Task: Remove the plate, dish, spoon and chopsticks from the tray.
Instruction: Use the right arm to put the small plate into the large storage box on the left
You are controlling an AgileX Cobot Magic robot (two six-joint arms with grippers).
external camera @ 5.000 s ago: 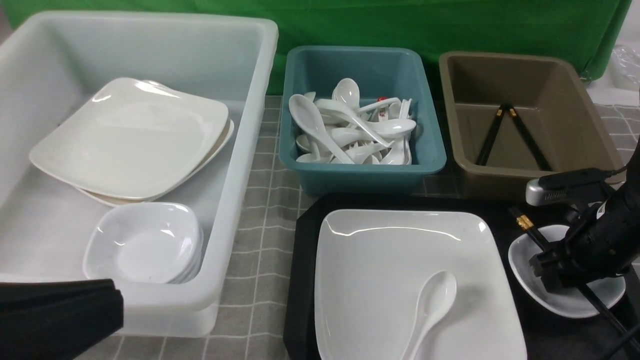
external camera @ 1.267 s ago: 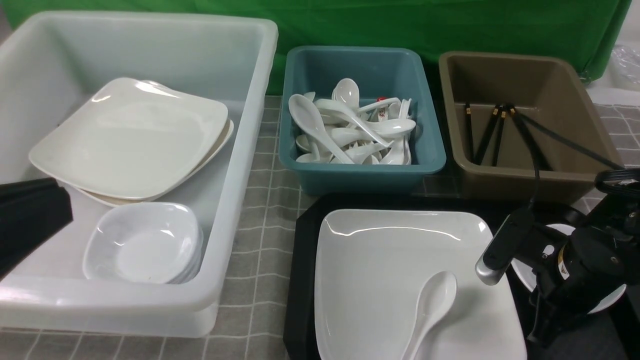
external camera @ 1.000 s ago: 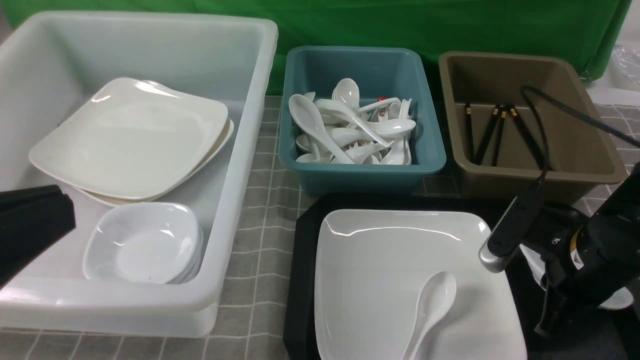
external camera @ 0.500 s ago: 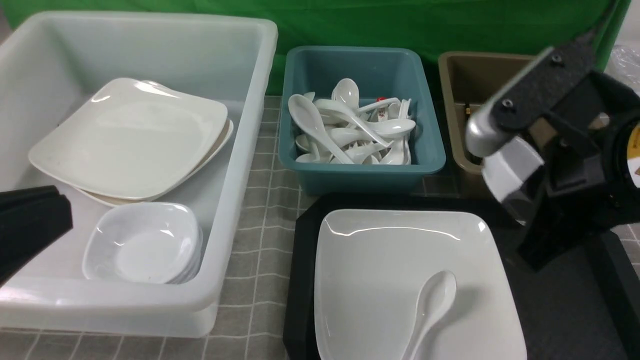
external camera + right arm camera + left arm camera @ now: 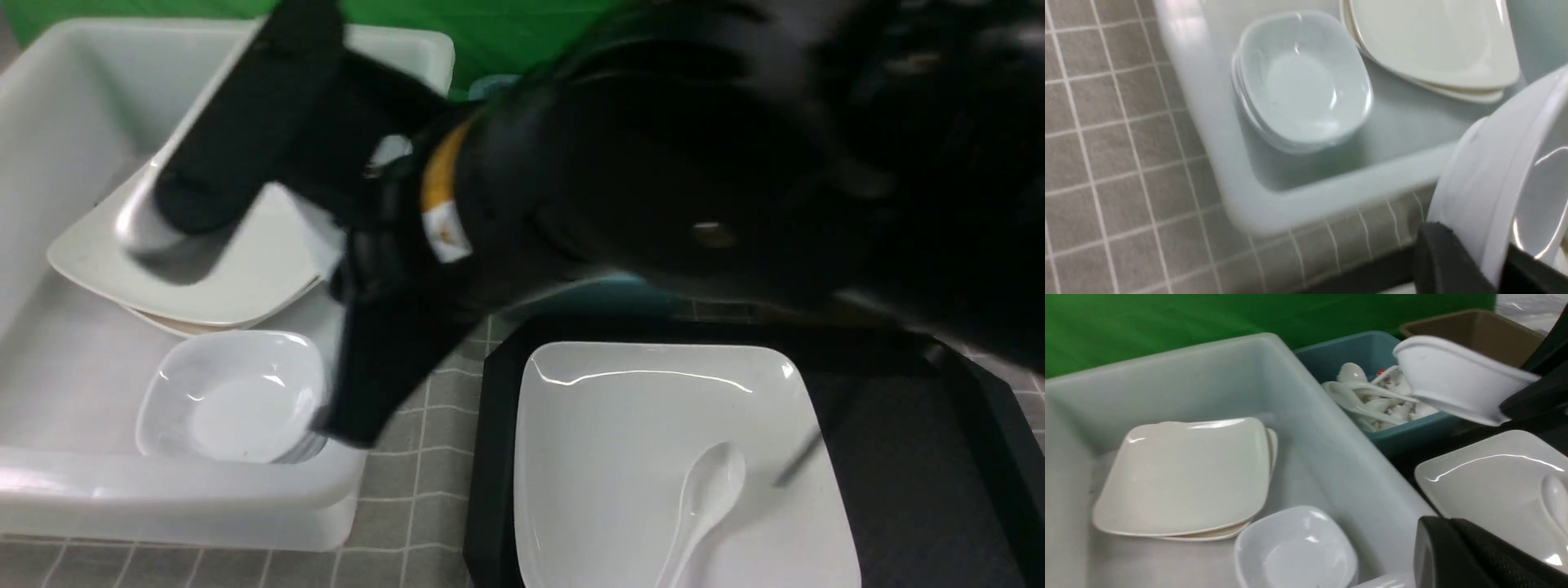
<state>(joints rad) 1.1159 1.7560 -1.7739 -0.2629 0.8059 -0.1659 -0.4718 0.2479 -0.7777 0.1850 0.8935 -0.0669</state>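
Blur filled much of the front view. The right arm (image 5: 653,180) stretched across from 3 o'clock toward 10 o'clock and hid the tubs at the back. On the tabletop (image 5: 424,457) at 5 o'clock, the tray (image 5: 963,457) held the plate (image 5: 620,441), with the spoon (image 5: 710,482) lying on the plate's near part. At 9 o'clock stood the white tub (image 5: 65,490), with a stack of plates (image 5: 245,278) and a stack of small dishes (image 5: 229,400) inside. No chopsticks showed on the bare tray floor, and a thin dark streak beside the plate was too blurred to name. A yellow band and white sticker (image 5: 441,220) on the arm could not be read.

In the left wrist view, the right hand (image 5: 1527,402) was clamped on the rim of the dish (image 5: 1453,379). It held the dish tilted in the air in front of the teal tub (image 5: 1412,433) of loose spoons (image 5: 1367,400). The left hand (image 5: 1449,543) had its fingers pressed together on nothing, beside the white tub's corner. The brown tub (image 5: 1474,326) showed only its rim.

In the right wrist view, the dish hung nearly edge-on over the checked cloth, just beside the white tub's near corner, with the small dishes inside.

By my reading, the dish was off the tray but not yet set down. The plate and spoon remained. The chopsticks looked cleared, though nothing confirmed where they lay.
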